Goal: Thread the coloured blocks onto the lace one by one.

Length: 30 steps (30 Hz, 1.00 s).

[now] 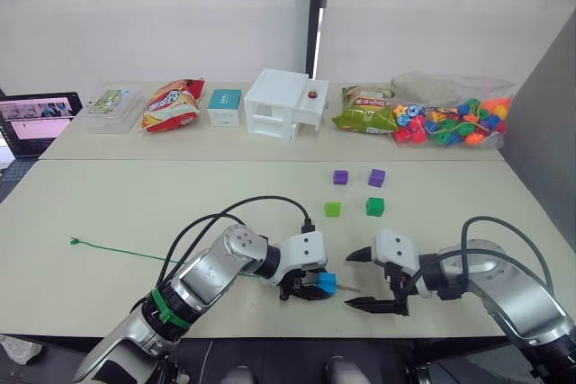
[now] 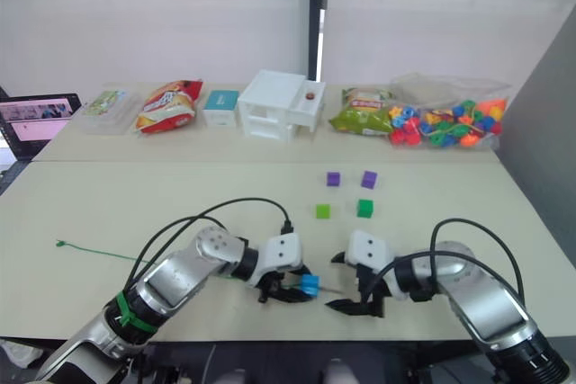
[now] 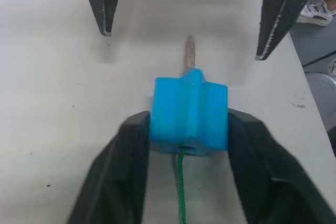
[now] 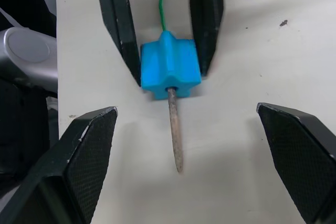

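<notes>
Two purple blocks (image 1: 358,177) mid-table, apart.

Pale table (image 1: 108,213), green lace (image 1: 117,250), two purple, two green blocks (image 1: 357,192) resting on it

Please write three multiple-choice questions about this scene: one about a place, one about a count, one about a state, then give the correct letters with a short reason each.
1. Where is the blue block?
A. between the left gripper's fingers
B. beside the purple blocks
C. in the clear bag

2. How many blocks lie loose on the table?
A. two
B. four
C. six

3. How is the right gripper?
A. shut on the lace
B. open, holding nothing
C. shut on a green block

Answers: 1 A, the fingers clamp its sides. 2 B, two purple blocks, light green block, dark green block. 3 B, its fingers stand apart around the lace tip.
</notes>
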Each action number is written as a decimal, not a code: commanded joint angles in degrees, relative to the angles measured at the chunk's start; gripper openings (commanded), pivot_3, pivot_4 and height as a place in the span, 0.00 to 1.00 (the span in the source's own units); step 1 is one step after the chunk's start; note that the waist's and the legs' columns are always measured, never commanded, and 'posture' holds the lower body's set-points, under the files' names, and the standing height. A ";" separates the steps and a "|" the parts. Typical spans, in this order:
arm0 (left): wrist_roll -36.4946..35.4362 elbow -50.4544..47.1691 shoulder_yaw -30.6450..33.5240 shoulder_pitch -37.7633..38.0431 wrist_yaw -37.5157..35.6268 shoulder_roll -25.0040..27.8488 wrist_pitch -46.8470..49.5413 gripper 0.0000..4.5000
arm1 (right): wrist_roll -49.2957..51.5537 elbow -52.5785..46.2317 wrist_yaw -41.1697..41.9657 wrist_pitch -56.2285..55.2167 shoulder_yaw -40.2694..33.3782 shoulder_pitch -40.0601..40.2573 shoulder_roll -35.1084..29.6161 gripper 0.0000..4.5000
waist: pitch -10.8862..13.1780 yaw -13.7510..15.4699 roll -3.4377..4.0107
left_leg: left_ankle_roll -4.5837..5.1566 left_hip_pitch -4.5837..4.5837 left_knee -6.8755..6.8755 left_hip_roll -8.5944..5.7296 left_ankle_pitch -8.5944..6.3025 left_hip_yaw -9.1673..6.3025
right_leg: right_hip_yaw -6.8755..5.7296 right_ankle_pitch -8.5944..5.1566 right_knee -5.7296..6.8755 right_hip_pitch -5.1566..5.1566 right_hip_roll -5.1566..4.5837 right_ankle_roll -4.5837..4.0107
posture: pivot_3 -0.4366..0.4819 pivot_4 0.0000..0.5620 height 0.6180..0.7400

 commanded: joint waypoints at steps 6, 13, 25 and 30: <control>-0.25 0.10 0.21 -1.24 -1.27 -0.18 -1.62 0.30 | -4.23 3.92 -0.58 -3.77 3.40 -0.98 1.03 1.00 | 0.00 -0.05 0.00 | 0.00 0.01 0.00 0.00 0.00 0.00 | 0.00 0.00 0.00 0.00 0.00 0.00 | 0.48 0.27 1.00; -0.29 -0.14 0.41 -1.17 -1.50 0.07 -1.47 0.30 | -7.28 7.62 -0.02 -7.75 3.85 -0.08 -0.27 0.52 | 0.00 0.02 0.00 | 0.00 0.04 0.00 0.00 0.00 0.00 | 0.00 0.00 0.00 0.05 0.00 0.00 | 0.48 0.27 1.00; -1.14 -0.94 2.10 -0.05 -0.75 0.90 -0.59 0.30 | -7.09 8.61 -0.08 -10.06 3.80 -1.49 0.58 0.00 | 0.00 -0.04 0.00 | 0.00 0.24 0.01 0.02 0.00 -0.02 | -0.02 -0.01 -0.17 0.35 0.02 0.01 | 0.48 0.27 1.00; -1.01 0.01 6.43 3.72 -1.83 6.29 -6.37 0.30 | -7.04 6.67 0.85 -8.83 4.96 -3.90 1.07 0.00 | 0.00 -0.41 0.01 | 0.00 0.24 -0.01 0.07 0.00 -0.01 | -0.02 -0.01 -0.33 0.38 0.06 0.01 | 0.48 0.27 1.00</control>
